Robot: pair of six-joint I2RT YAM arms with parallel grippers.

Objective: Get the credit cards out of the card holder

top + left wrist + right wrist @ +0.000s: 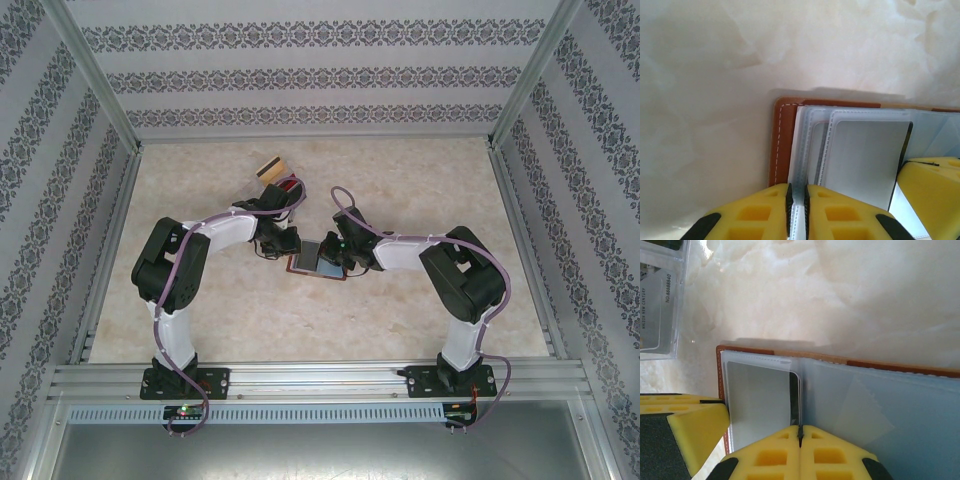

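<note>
The pale marbled tabletop (420,190) carried everything, with the two black-and-white arms bent inward over its middle, the left arm (175,265) and the right arm (450,265) meeting there. Between them lay the brown leather card holder (312,263), spread open flat on the table, its clear plastic sleeves (865,160) fanned out from the stitched cover. The left gripper (797,197) had its yellow fingers closing on the edge of one sleeve. The right gripper (800,434) was clamped tight, at the holder's middle fold, where a dark-edged card (794,397) sat in its pocket. Whether it pinched card or plastic could not be told. Farther back on the table, well apart from the holder, lay a tan card with a dark stripe (272,167) and just beside it something red (291,185), too small to identify.
</note>
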